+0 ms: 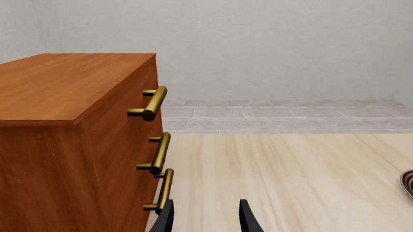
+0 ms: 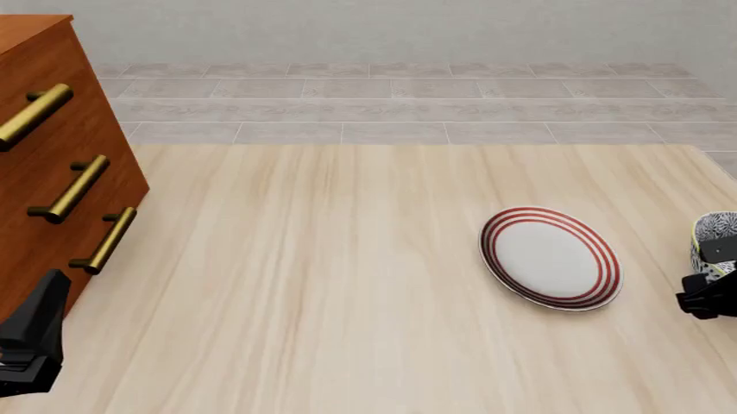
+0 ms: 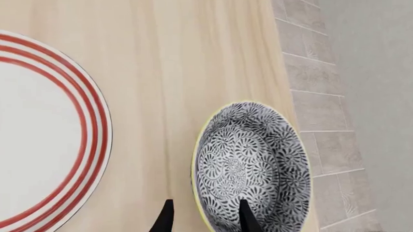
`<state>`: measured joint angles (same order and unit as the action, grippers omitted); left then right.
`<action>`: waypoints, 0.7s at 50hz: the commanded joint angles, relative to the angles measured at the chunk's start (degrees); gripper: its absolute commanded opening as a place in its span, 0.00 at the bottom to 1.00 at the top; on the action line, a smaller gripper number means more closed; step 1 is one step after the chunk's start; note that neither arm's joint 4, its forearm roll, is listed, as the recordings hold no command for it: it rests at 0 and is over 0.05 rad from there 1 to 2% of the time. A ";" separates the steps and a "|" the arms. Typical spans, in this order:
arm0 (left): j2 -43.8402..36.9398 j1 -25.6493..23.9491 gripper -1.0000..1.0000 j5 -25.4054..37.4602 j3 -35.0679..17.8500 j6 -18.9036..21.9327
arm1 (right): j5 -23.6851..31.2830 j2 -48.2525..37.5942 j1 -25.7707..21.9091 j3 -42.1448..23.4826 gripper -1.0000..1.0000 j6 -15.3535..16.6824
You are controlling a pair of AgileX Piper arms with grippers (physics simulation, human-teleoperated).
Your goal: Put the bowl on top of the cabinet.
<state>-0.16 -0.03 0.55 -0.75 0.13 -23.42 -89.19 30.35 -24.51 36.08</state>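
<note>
The bowl (image 3: 252,164), white with a dense dark floral pattern and a pale yellowish rim, sits on the table at the far right edge of the front view (image 2: 716,231). My right gripper (image 3: 205,220) is open and straddles the bowl's near rim, one finger inside and one outside; in the front view only part of it (image 2: 708,289) shows. The reddish-brown cabinet (image 2: 58,164) with three brass handles stands at the far left. Low beside the cabinet's front (image 1: 65,121), my left gripper (image 1: 205,217) stands open with nothing between its fingers.
A flat white plate with red rings (image 2: 550,257) lies on the light wooden table (image 2: 311,259) just left of the bowl, and also shows in the right wrist view (image 3: 38,135). A grey tiled strip (image 2: 392,103) and a wall lie beyond the table.
</note>
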 commanded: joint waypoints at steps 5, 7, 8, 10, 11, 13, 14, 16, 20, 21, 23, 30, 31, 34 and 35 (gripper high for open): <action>-0.03 0.00 1.00 -0.18 0.13 0.03 | -1.29 -2.52 0.28 -0.53 1.00 0.07; -0.02 0.00 1.00 -0.21 0.17 0.02 | -1.43 -2.80 0.36 -0.52 1.00 0.14; -0.01 0.01 1.00 -0.13 0.11 0.02 | -1.48 -2.88 0.41 -0.52 1.00 0.25; 0.03 0.01 1.00 0.24 -0.22 0.02 | -1.51 -3.05 0.54 -0.59 1.00 0.27; 0.01 0.01 1.00 0.08 -0.09 0.03 | -1.58 -3.18 0.50 -0.60 1.00 0.25; 0.01 0.01 1.00 0.02 -0.01 0.00 | -1.64 -3.34 0.58 -0.65 1.00 0.18; 0.02 0.01 1.00 -0.03 0.03 0.03 | -1.69 -3.31 0.55 -0.66 1.00 0.13; 0.01 0.01 1.00 -0.07 0.07 0.01 | -1.68 -3.26 0.55 -0.66 1.00 0.06; 0.01 0.01 1.00 -0.06 0.04 0.04 | -2.80 -3.08 0.10 0.05 0.00 0.54; 0.00 0.01 1.00 -0.08 0.07 0.01 | -2.64 -3.01 0.14 -0.07 0.00 0.24; 0.00 0.01 1.00 -0.11 0.10 0.02 | -2.62 -2.73 0.09 0.06 0.00 0.40; 0.01 0.01 1.00 -0.07 0.06 0.02 | -1.99 -0.88 -0.50 0.43 0.00 0.71; -0.04 0.02 1.00 -0.08 0.05 0.00 | -1.68 0.38 -0.98 0.64 0.00 0.95; 0.01 0.02 1.00 -0.04 0.03 0.02 | -1.21 1.35 -1.30 0.84 0.00 1.23; 0.00 0.02 1.00 -0.11 0.10 0.01 | -0.99 1.80 -1.47 0.91 0.00 1.17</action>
<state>-0.16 -0.02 0.53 -0.74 0.15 -25.11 -90.14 29.85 -24.12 36.79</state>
